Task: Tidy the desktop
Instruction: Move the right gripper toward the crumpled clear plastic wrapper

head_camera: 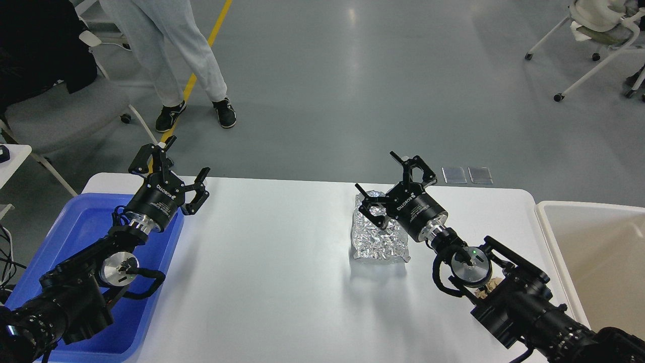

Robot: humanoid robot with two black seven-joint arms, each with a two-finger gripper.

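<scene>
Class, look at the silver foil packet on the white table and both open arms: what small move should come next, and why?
Probably lower the right gripper onto the foil packet and close on it. Its jaws stand open high above the table, while the left gripper hangs open over the blue tray, far away. The packet is the only loose item clearly seen on the desktop; the cream bin sits to the right.

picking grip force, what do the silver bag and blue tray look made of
Silver bag: looks like metallised foil, shiny and heavily crinkled, so probably thin and crushable. Blue tray: looks like moulded plastic, smooth with a slight sheen and rounded walls.
</scene>
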